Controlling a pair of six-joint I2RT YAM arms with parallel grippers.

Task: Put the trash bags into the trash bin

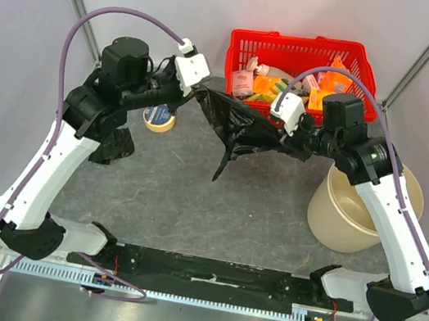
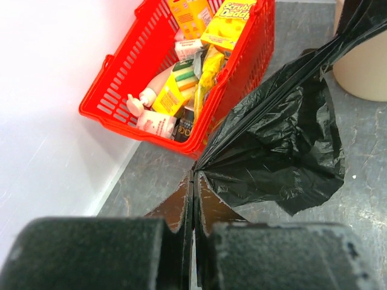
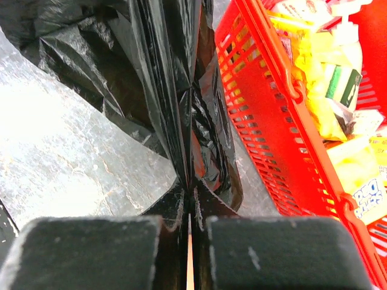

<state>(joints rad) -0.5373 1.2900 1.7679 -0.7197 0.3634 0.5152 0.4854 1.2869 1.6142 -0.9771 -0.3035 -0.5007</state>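
Left pincer (image 1: 198, 91): clenched on one corner of the bag. In its wrist view the two fingers (image 2: 178, 205) press flat together with black film pinched between them.
Right pincer (image 1: 285, 138): clenched as well, grasping the opposite end of the same bag. Its wrist view shows folds of film running straight into the closed jaws.
Bag (image 1: 238, 123): black and glossy, stretched between the two pincers over the far middle of the bench (image 1: 190, 206), just in front of the basket. Its middle sags and a thin tail hangs toward the near edge. I cannot tell whether the lowest folds touch the bench.
Bin (image 1: 332, 223): round, beige, upright with its mouth open. It stands by the right edge of the bench, partly under the right arm, and the held bag is outside it, on its far-left side.
Second bag (image 1: 113, 147): crumpled and black, lying on the bench toward the left edge, partly under the left arm.
Tape (image 1: 158, 121): a pale roll lying flat, near the left pincer.
Basket (image 1: 300, 52): red mesh, at the far edge toward the right corner, filled with packets and bottles.
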